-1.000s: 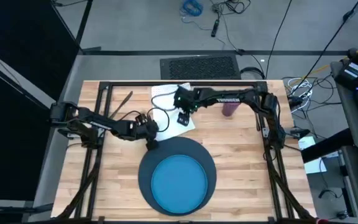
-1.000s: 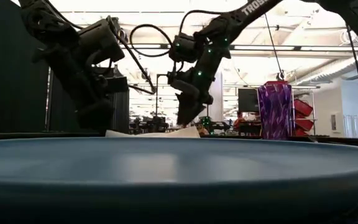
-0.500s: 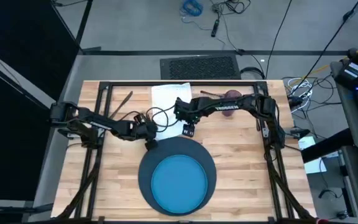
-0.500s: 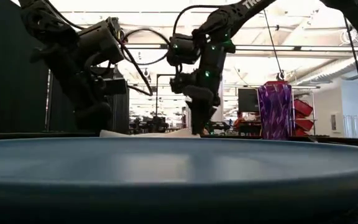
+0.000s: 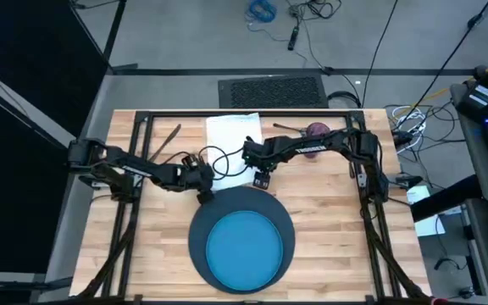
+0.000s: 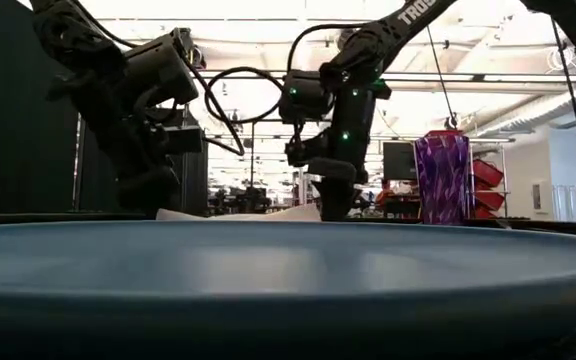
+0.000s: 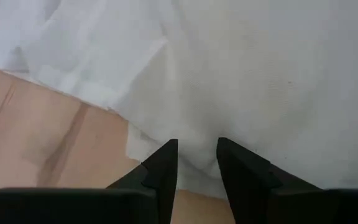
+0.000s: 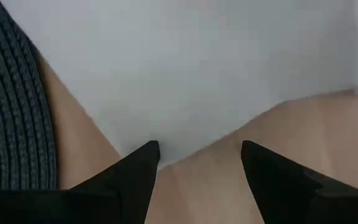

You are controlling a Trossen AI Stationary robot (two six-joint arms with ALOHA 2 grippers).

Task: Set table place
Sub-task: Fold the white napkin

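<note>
A: From above, the blue plate (image 5: 242, 249) sits centred on the navy mat (image 5: 198, 230) at the near side of the table (image 5: 329, 220). So mat and plate are down; the white napkin (image 5: 234, 140) lies at the far side, not yet placed.

B: And the rest? The purple cup (image 5: 316, 131) stands at the far right beside a utensil, another utensil (image 5: 168, 140) lies far left. Cutlery and cup all look untouched.

A: Low view: both grippers reach down to the napkin (image 6: 258, 212) beyond the plate's rim (image 6: 288, 255); the cup (image 6: 445, 178) stands off to the right.

B: Left wrist: the left gripper (image 7: 196, 152) has its fingers partly open, over the napkin's (image 7: 260, 74) edge.

A: Right wrist: the right gripper (image 8: 201, 152) is spread wide, released, astride the napkin's (image 8: 185, 62) corner, the mat's weave (image 8: 11, 106) alongside.

B: Compared with a second ago, the right arm has swung from above the napkin toward the mat; the left has barely moved.
</note>
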